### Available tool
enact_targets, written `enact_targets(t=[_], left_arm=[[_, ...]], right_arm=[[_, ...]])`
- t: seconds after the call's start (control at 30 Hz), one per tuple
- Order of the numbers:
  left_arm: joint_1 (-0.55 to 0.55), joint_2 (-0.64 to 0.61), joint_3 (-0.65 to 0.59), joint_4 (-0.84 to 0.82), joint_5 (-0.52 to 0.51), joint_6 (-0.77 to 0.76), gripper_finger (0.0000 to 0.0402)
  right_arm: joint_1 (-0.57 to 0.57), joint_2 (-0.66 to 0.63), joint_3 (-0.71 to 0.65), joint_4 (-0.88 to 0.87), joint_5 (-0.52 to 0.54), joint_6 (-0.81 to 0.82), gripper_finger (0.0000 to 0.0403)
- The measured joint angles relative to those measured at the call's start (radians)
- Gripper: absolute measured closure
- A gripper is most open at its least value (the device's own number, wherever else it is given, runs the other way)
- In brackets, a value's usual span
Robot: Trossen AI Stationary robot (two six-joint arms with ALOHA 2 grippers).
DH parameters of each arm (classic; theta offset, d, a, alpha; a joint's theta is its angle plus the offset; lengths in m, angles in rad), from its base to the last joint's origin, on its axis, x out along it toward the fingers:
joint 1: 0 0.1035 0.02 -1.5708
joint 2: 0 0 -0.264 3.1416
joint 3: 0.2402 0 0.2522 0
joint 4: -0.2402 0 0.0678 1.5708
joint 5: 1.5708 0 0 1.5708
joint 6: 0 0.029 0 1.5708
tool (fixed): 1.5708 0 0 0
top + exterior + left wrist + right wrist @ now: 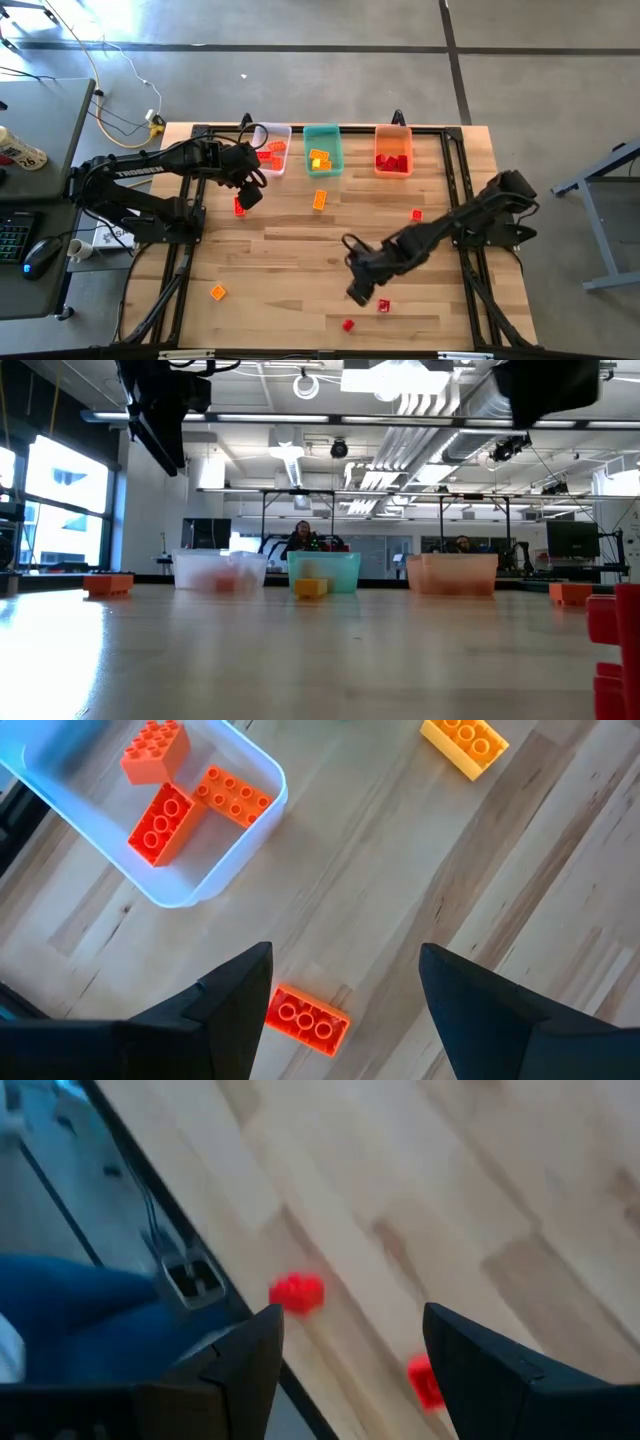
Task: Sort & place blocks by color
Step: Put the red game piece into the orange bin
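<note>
Small studded blocks lie scattered on the wooden table. My left gripper is open and hovers over an orange-red block that lies flat near the clear bin. That bin holds three orange-red blocks. A yellow-orange block lies in front of the teal bin. My right gripper is open near the table's near edge, above two red blocks.
The orange bin at the far edge holds red blocks; the teal bin holds yellow-orange ones. A red block lies right of centre and an orange block near the left near corner. A black frame rail runs along the table's near edge.
</note>
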Motion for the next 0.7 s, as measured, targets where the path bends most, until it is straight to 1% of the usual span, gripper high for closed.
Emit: enact_targets(t=[0.07, 0.37, 0.43, 0.57, 0.7], left_arm=[[0.0, 0.0, 0.0, 0.0, 0.0, 0.006, 0.0163], [0.0, 0.0, 0.0, 0.0, 0.0, 0.006, 0.0163], [0.0, 0.0, 0.0, 0.0, 0.0, 0.004, 0.0163], [0.0, 0.0, 0.0, 0.0, 0.0, 0.003, 0.0163], [0.0, 0.0, 0.0, 0.001, 0.0, -0.007, 0.0163]], right_arm=[[0.034, 0.0, 0.0, -0.025, 0.005, -0.001, 0.0176], [0.151, 0.0, 0.0, -0.104, 0.092, -0.005, 0.0176], [0.168, 0.0, 0.0, -0.105, 0.109, -0.041, 0.0176], [0.198, 0.0, 0.0, -0.112, 0.141, -0.167, 0.0176], [0.22, 0.009, 0.0, -0.122, 0.173, -0.245, 0.0176]])
